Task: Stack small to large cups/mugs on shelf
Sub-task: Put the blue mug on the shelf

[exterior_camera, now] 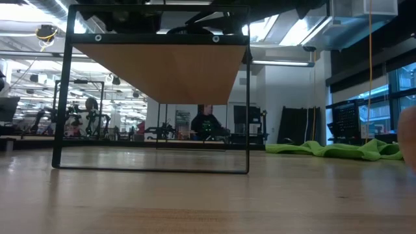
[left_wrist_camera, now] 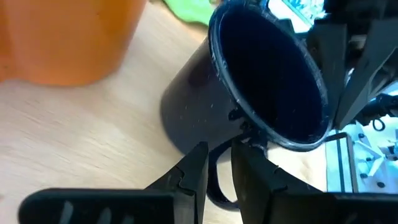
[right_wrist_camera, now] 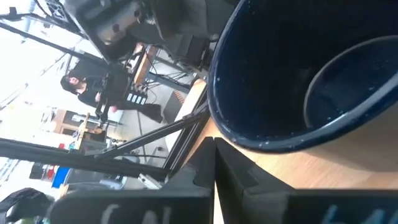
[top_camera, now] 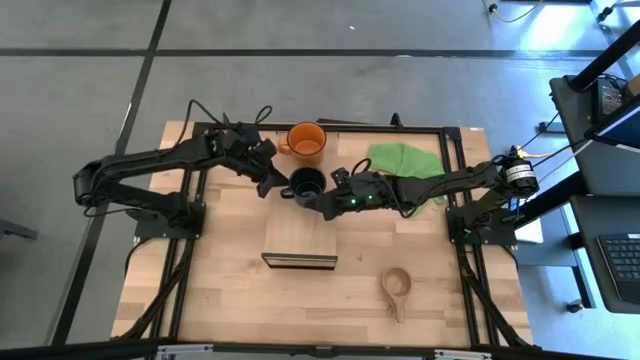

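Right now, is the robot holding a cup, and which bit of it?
Yes: the dark navy mug. The left gripper pinches its handle, and the right gripper is shut on its rim.

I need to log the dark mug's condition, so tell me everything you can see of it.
The dark navy mug looks glossy, faintly speckled, empty, with a loop handle. It is up over the shelf, beside the orange mug. The left gripper is nearly shut at its handle; the right gripper presses against its rim.
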